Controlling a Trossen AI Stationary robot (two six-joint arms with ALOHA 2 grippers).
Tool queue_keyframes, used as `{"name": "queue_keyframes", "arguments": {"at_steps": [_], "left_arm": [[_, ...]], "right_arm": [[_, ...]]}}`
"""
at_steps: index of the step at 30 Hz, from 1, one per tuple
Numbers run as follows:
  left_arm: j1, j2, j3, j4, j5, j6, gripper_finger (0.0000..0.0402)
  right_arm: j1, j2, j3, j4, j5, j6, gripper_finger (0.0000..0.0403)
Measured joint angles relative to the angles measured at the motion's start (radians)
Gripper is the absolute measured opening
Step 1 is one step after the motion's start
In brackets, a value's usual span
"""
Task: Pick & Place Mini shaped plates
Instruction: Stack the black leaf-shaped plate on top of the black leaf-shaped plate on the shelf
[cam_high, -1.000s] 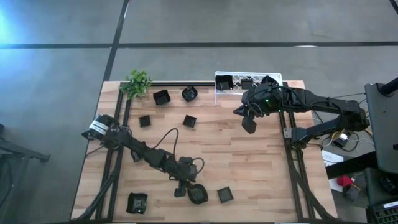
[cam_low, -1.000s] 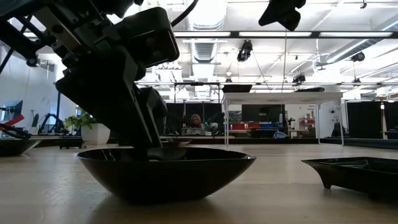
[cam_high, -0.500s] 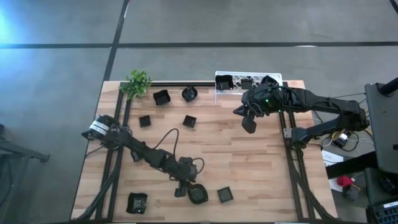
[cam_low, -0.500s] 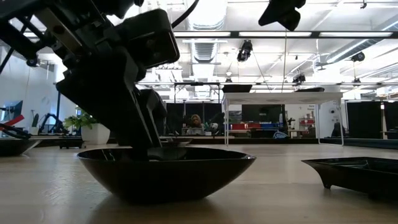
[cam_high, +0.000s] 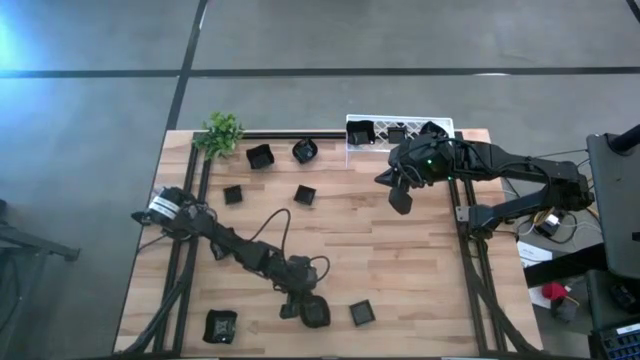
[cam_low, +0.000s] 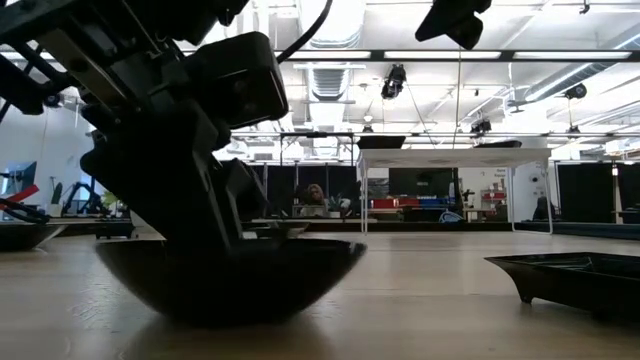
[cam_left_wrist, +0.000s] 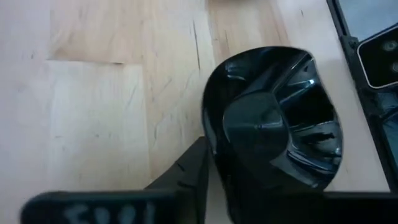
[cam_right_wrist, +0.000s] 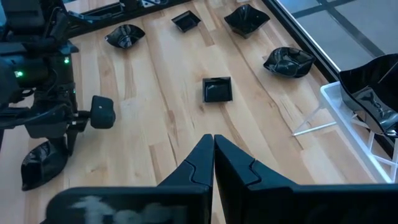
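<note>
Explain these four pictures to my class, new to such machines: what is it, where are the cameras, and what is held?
It is a robot with two dark arms at a wooden table. One camera looks down from above, one sits at table height, one rides on each wrist. Small dark dishes, a green plant and a white rack lie on the table. The left gripper is down at a round dish; a grip is unclear. The right gripper hangs shut, empty.
</note>
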Motion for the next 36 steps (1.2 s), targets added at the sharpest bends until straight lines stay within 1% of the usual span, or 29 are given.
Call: {"name": "queue_keyframes", "arguments": {"at_steps": [4, 10, 15, 19, 21, 27, 31, 33, 36], "left_arm": [[0.000, -0.002, 0.000, 0.005, 0.022, 0.013, 0.0010], [0.001, -0.014, 0.013, -0.002, 0.009, 0.029, 0.0002], [0.003, -0.072, 0.035, -0.026, -0.100, 0.122, 0.0000], [0.003, -0.141, 0.056, -0.064, -0.247, 0.194, 0.0000], [0.003, -0.172, 0.058, -0.073, -0.344, 0.225, 0.0000], [0.006, -0.256, 0.057, -0.075, -0.725, 0.314, 0.0000], [0.014, -0.270, 0.056, -0.075, -0.966, 0.369, 0.0000], [0.025, -0.270, 0.056, -0.074, -1.054, 0.391, 0.0000], [0.046, -0.271, 0.056, -0.063, -1.141, 0.396, 0.0000]], "right_arm": [[0.000, 0.000, 0.000, 0.003, 0.000, 0.000, 0.0011], [0.000, 0.000, 0.000, 0.007, 0.000, -0.001, 0.0011], [0.000, 0.000, 0.000, 0.007, 0.000, -0.025, 0.0011], [0.000, 0.000, 0.000, 0.013, 0.000, -0.056, 0.0011], [0.000, 0.000, 0.000, 0.013, -0.001, -0.073, 0.0011], [0.007, 0.000, -0.001, 0.014, -0.002, -0.169, 0.0011], [0.020, 0.000, -0.003, 0.014, -0.002, -0.236, 0.0011], [0.030, 0.000, -0.004, 0.017, -0.002, -0.272, 0.0011], [0.043, 0.001, -0.008, 0.018, -0.012, -0.336, 0.0011]]}}
